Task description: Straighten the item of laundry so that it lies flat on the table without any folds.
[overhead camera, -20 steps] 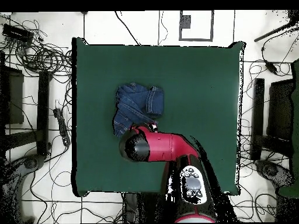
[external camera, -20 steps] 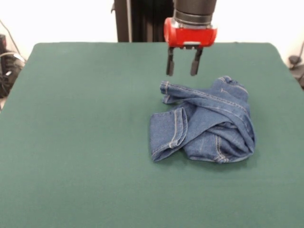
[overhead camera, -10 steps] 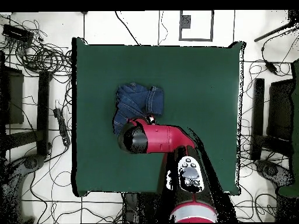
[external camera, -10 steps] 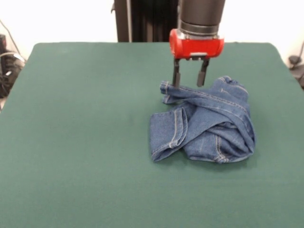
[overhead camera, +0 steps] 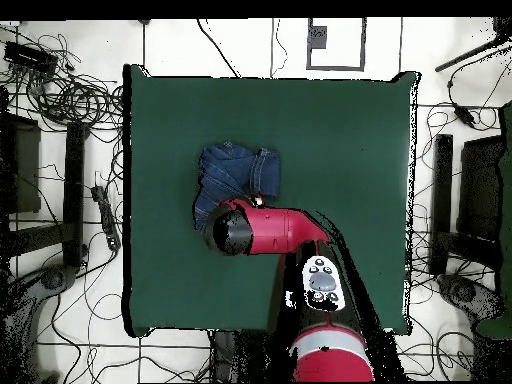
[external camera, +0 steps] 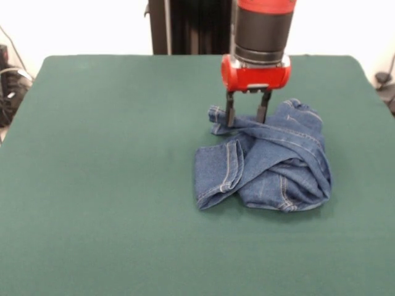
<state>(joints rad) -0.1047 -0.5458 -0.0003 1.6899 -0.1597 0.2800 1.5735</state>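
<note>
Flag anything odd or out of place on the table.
Only the jeans: bunched in a crumpled heap on the table, legs folded over each other, not flat. The open tool straddles a fold at the heap's far edge. No damage visible.

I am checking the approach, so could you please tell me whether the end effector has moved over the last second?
Yes. The end effector has come down onto the jeans' far edge.

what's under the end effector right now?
The crumpled jeans: the open end effector straddles their far folded edge. From overhead, the arm covers that spot, hiding any contact.
</note>
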